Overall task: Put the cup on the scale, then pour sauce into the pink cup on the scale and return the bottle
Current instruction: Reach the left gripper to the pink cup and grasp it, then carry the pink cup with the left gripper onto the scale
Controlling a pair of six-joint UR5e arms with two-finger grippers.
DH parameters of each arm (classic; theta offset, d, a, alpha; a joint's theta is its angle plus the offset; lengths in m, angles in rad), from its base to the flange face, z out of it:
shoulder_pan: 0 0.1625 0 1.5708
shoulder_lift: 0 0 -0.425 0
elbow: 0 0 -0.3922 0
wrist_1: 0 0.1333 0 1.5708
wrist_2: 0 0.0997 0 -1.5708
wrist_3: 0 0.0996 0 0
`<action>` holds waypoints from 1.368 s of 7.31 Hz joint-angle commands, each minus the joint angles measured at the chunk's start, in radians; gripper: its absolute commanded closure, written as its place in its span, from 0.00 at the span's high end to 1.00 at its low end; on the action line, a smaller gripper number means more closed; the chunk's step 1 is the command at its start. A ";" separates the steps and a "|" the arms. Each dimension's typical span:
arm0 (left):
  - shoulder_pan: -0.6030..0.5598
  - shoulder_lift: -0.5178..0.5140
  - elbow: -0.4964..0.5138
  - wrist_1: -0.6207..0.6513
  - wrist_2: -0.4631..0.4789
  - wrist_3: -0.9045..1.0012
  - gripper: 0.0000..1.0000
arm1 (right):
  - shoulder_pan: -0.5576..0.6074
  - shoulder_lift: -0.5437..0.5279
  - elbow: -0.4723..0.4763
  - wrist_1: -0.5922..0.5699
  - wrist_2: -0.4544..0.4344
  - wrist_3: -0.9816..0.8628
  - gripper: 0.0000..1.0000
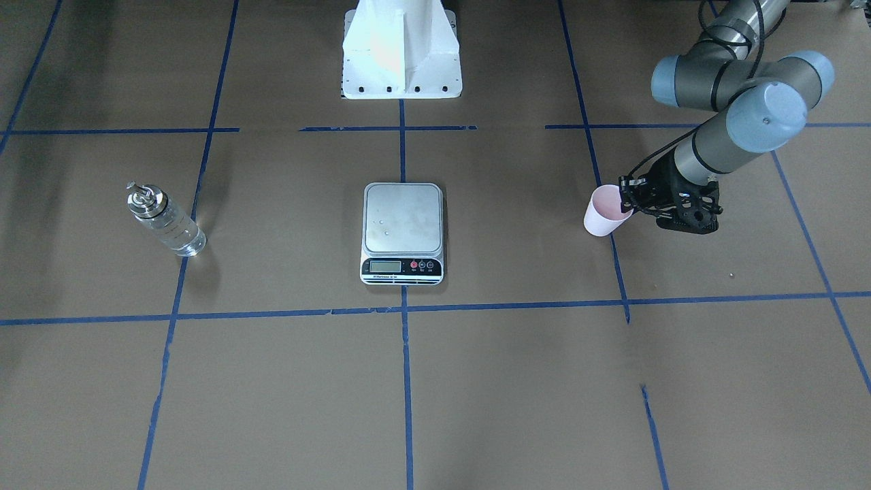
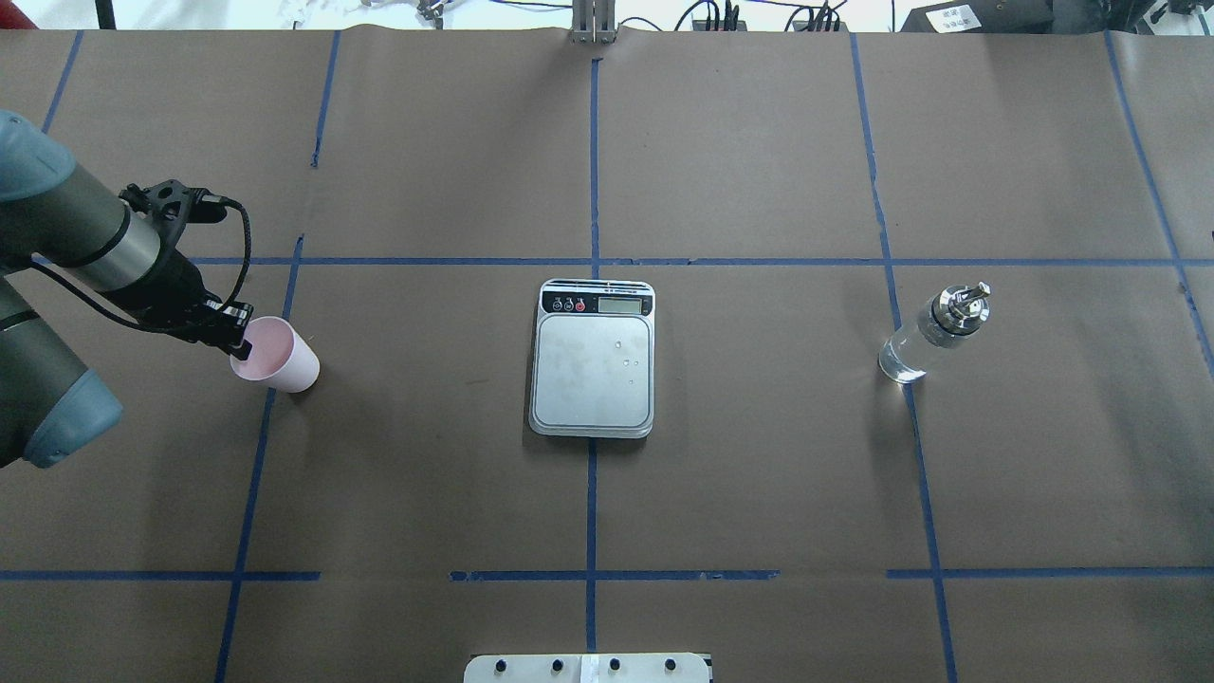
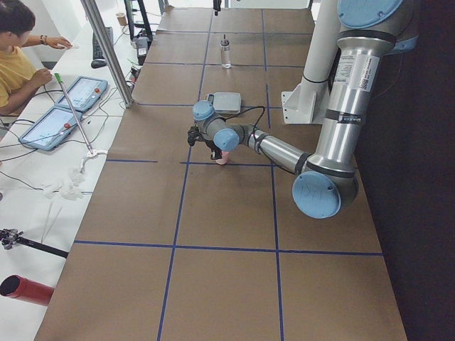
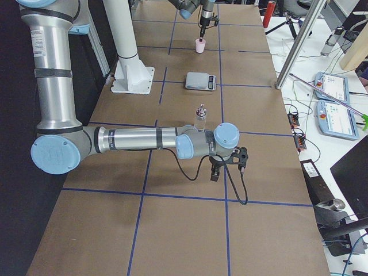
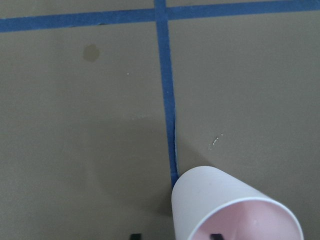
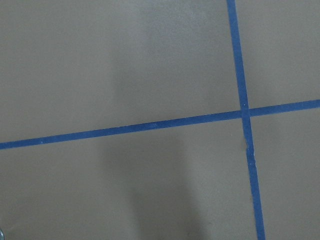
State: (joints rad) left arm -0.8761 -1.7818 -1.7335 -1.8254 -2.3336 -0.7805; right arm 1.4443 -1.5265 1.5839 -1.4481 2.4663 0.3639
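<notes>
Opening stage of the task, 0 of 3 steps complete. The small pale pink tapered paper cup [image 2: 285,360] stands on the brown paper-covered table [image 2: 759,474], well apart from the flat silver-platformed digital kitchen scale [image 2: 593,370] at the centre. The scale's platform carries only a few tiny specks. The left gripper [image 2: 241,347] straddles the cup's rim. In the left wrist view 1 of its 2 black fingertips [image 5: 215,236] sits inside the pink mouth and the other outside the wall. The gap between them is wider than the wall, so the jaws read as parted and not yet clamped. The small clear glass bottle [image 2: 925,341] with a shiny metal pour spout stands upright on the far side of the scale, untouched. The colourless sauce [image 2: 901,362] is visible inside it. The right gripper [image 4: 214,174] hangs over bare table near the bottle, and whether it is parted or closed cannot be told. Remaining, by judgement: grasp and carry the cup to the scale, pour, then return the bottle
</notes>
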 commanded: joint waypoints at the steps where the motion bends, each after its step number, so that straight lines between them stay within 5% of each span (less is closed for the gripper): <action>1: -0.003 -0.130 -0.064 0.144 0.000 -0.130 0.00 | 0.001 0.000 0.010 0.002 0.002 0.001 1.00; 3: 0.079 -0.355 -0.080 0.355 0.075 -0.271 0.00 | -0.025 0.000 0.053 0.002 -0.001 0.000 1.00; 6: 0.242 -0.558 0.059 0.353 0.149 -0.424 0.00 | -0.054 -0.008 0.105 0.002 -0.012 0.010 1.00; 10: 0.284 -0.596 0.127 0.288 0.197 -0.445 0.00 | -0.065 -0.027 0.111 0.002 -0.009 0.023 1.00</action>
State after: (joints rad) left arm -0.5970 -2.3731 -1.6229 -1.5159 -2.1421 -1.2241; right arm 1.3825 -1.5517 1.6944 -1.4466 2.4567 0.3795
